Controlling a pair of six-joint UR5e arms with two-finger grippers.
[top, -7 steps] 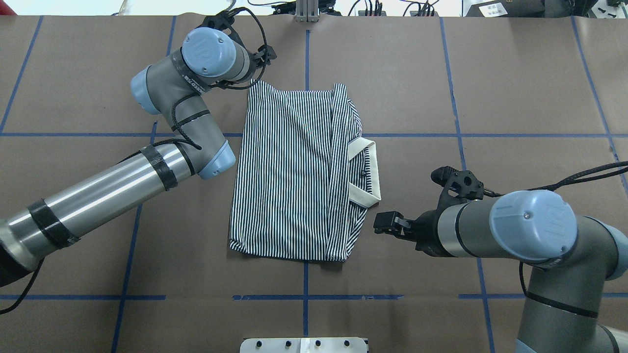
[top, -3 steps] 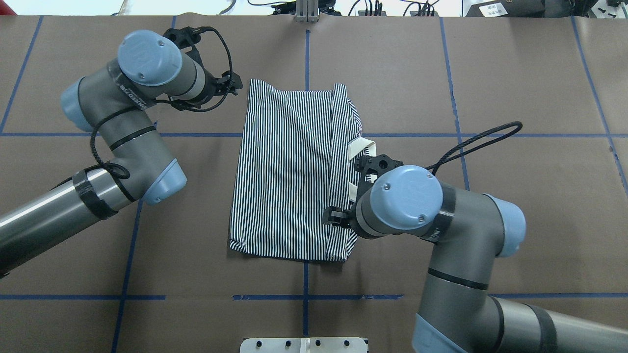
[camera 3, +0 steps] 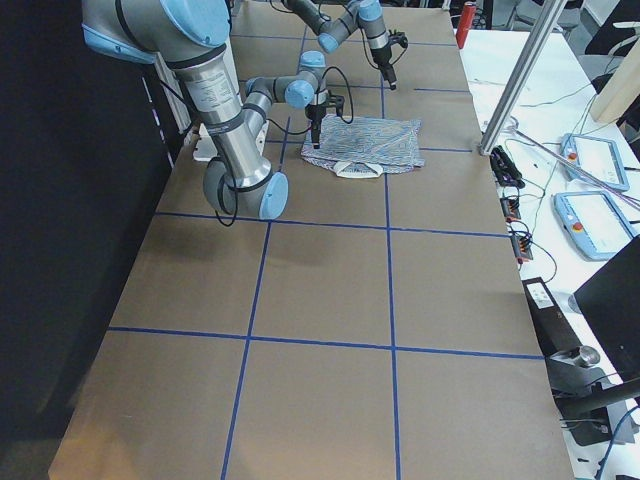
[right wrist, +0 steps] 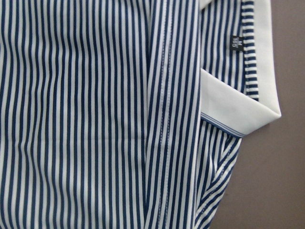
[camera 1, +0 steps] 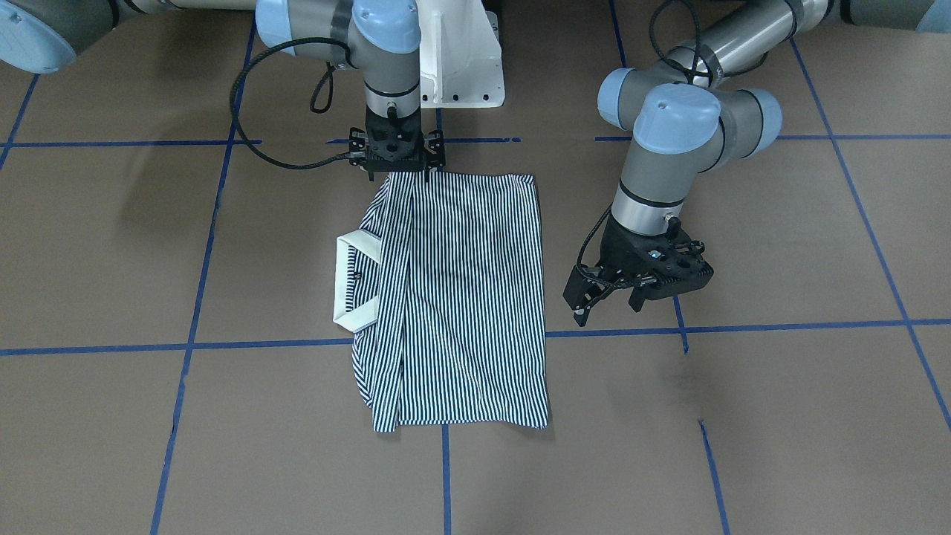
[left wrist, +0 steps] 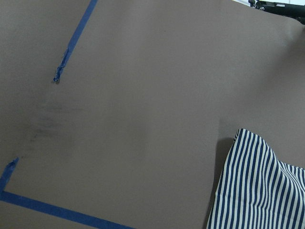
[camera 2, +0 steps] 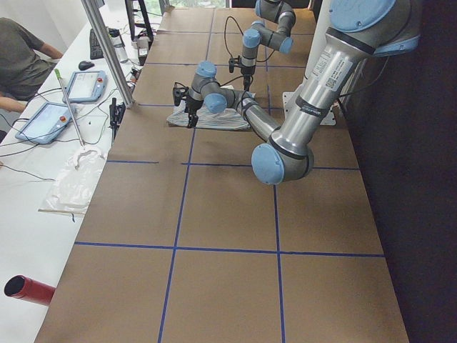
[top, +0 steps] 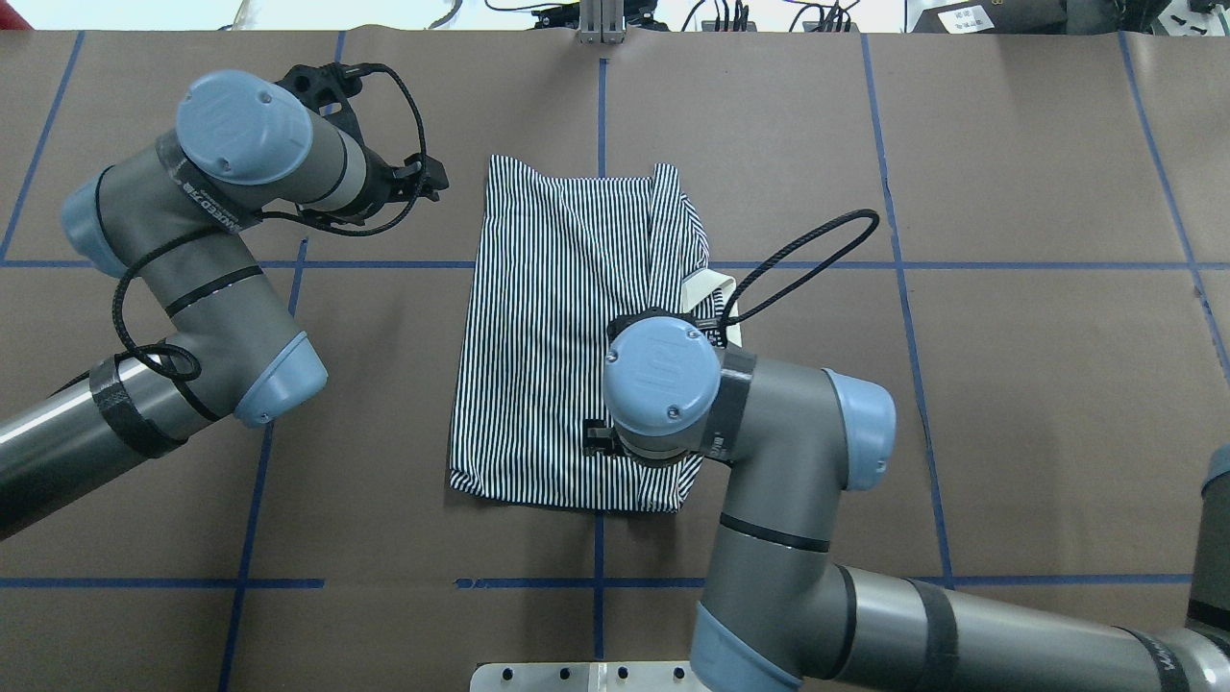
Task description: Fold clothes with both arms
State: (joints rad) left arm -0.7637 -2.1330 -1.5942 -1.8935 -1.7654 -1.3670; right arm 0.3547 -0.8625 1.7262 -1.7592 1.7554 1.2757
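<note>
The striped polo shirt (top: 553, 317) lies half folded in the middle of the desk (top: 1038, 404). Its long axis runs away from the robot, and the cream collar (camera 1: 348, 282) is at the robot's right side. The right pincer (camera 1: 399, 165) points straight down at the shirt's near end, on the collar side; it is open and not closed on the cloth. The left pincer (camera 1: 609, 305) hangs with its fingers apart and empty, off the shirt's left side, not touching it. We judge that the right arm is the nearer one for the coming fold.
</note>
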